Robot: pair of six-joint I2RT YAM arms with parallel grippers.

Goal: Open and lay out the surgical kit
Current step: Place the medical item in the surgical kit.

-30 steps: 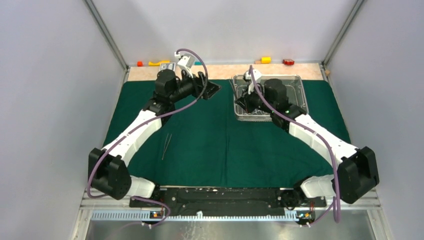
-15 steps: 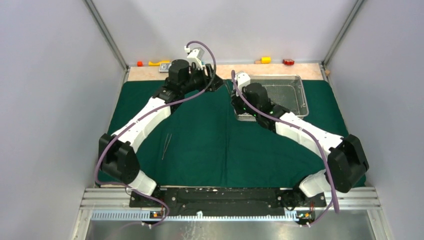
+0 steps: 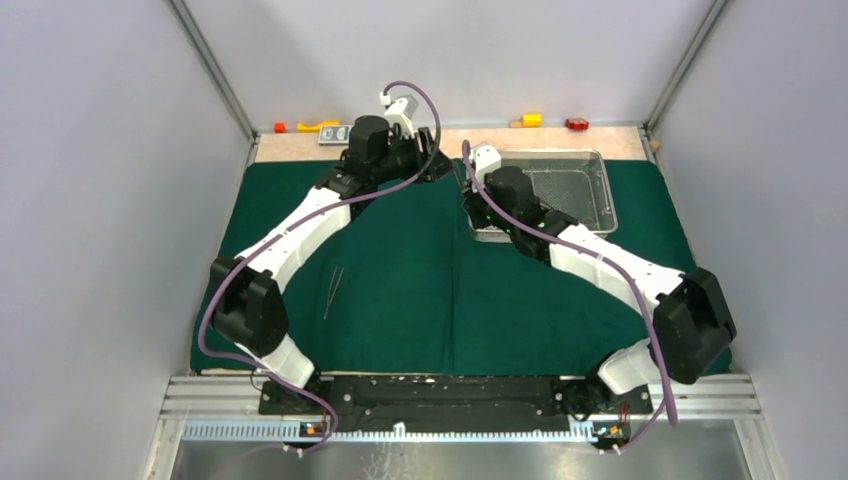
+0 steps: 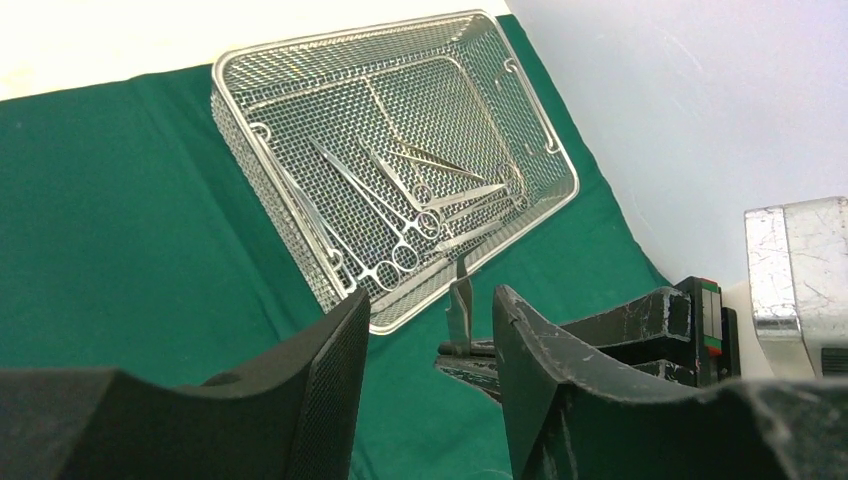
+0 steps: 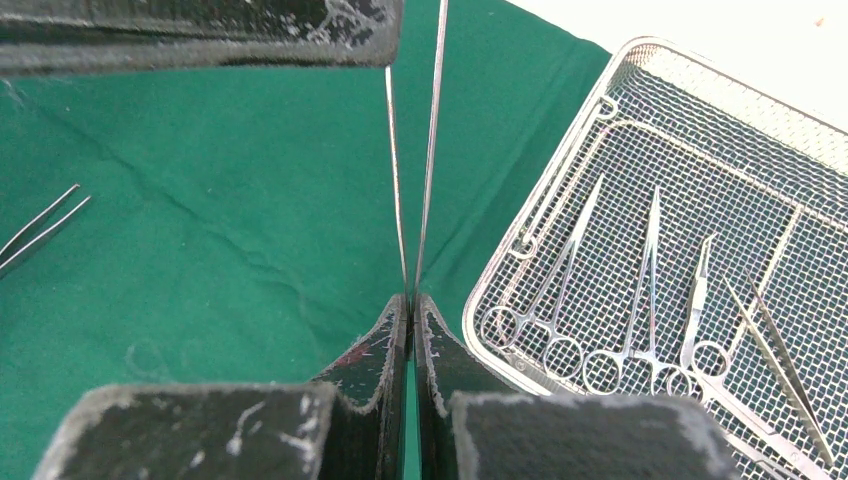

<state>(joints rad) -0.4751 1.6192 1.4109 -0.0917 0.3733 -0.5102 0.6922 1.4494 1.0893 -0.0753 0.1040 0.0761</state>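
The right gripper (image 5: 410, 300) is clamped on the held tweezers (image 5: 397, 180). Their 2 thin prongs point straight ahead of its fingertips, above the cloth (image 5: 200, 200). The tray (image 5: 720, 140) sits just to this gripper's right, with several instruments (image 5: 650, 290) lying inside. The laid tweezers (image 5: 40, 225) rest on the cloth well off to its left.

The left gripper (image 4: 430, 295) faces it with jaws about half apart. A steel tip shows in the gap, seemingly touching neither finger.

This reads as a handover, right to left. To do it well, the left jaws should close squarely across both prongs. They should sit far enough along that the tweezers cannot pivot. The right gripper should let go only once that grip is firm, then draw straight back.

From above, both arms stretch to the far side of the table. Their elbows bow outward and their wrists turn inward. The 2 grippers meet nose to nose just left of the tray.
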